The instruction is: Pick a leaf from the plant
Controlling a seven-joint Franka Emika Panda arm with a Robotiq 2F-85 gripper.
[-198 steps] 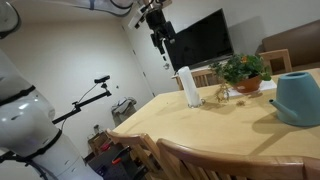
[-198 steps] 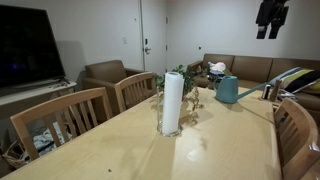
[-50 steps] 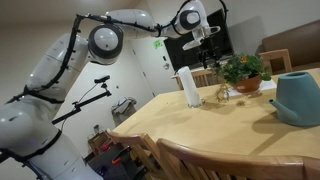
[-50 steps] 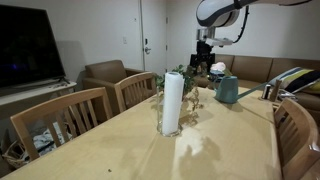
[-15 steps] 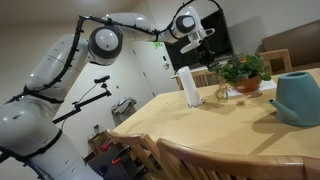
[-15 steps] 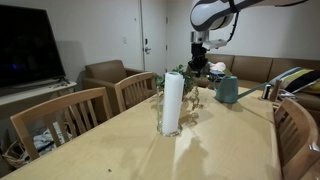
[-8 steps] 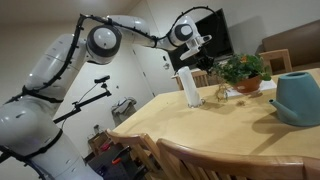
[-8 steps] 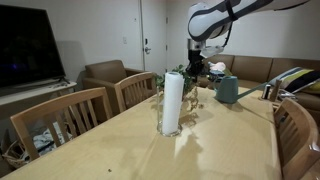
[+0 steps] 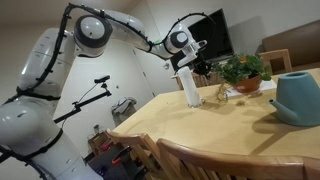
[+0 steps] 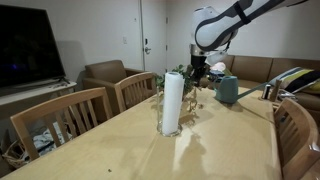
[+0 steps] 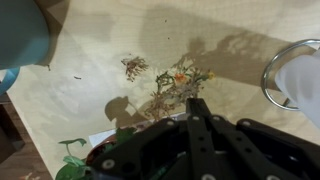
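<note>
Gripper (image 9: 197,67) hovers above the table (image 9: 180,125), close beside the top of the white cylinder (image 9: 188,88) and near the plant (image 9: 243,70). The plant sits in its pot between that cylinder and the teal watering can (image 9: 298,97). The jaws are closed, and the wrist view shows them as one dark mass.

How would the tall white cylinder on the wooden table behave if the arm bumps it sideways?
The tall white cylinder stands upright and is much taller than wide, so it would probably tip rather than slide. It looks like a paper roll, so it is likely light and not fragile. The gripper hovers near its top, so a bump seems possible.
</note>
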